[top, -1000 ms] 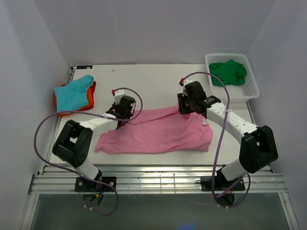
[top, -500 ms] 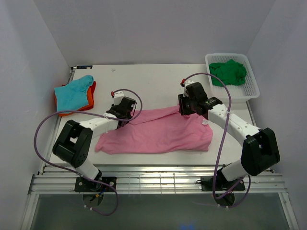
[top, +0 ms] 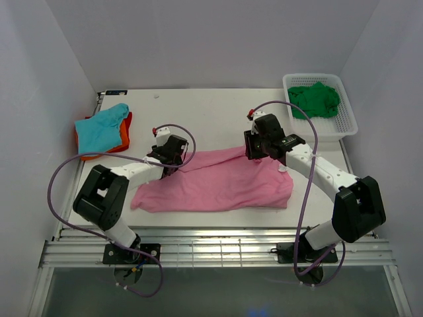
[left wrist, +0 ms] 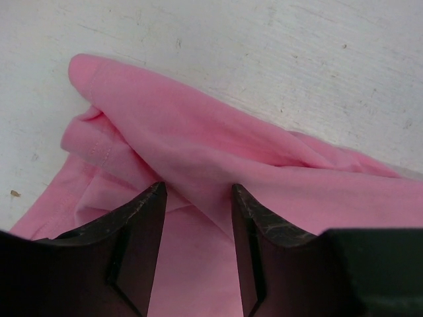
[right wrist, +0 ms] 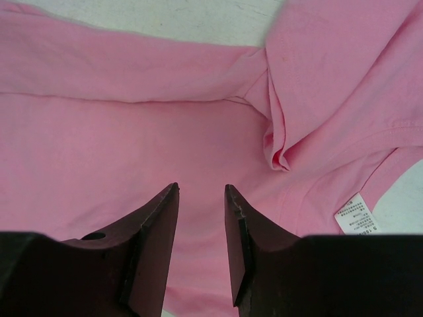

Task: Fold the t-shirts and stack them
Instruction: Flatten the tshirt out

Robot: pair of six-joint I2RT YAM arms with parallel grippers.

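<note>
Pink t-shirt lies rumpled on desk. Left tool is over its far-left edge, fingers apart with cloth beneath. Right tool is over its far-right edge, fingers narrowly apart. Teal t-shirt on orange t-shirt sit well left of it. Green t-shirt is in basket, well right of it.

The pink t-shirt is soft, matt cloth, creased, with stitched hems and a white printed label. Under it the table is white, matt and scuffed. Fingers above it look dark, faintly glossy plastic.
</note>
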